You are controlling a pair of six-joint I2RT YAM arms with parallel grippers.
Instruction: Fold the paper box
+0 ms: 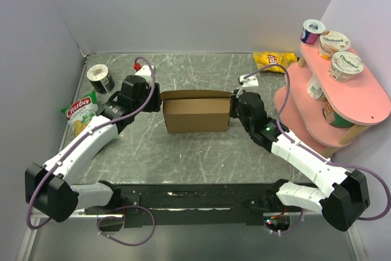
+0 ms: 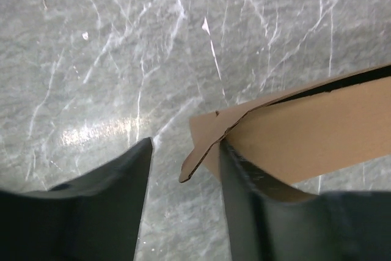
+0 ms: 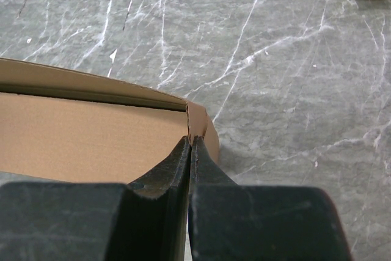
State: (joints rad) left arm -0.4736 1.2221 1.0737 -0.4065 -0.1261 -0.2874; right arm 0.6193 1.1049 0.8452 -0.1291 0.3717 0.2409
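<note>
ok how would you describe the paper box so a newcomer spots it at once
Start midway on the marbled table, between the left gripper and right gripper. The paper box sits there. It is plain brown unprinted cardboard, unlike the printed green snack bag and yellow snack bag.

Top view overhead; wrist views close, apparently sharing paper box.

A chip bag and dark can were laid on the surface; yogurt cups were set on a pink shelf.

Bright, even; glare on table
</note>
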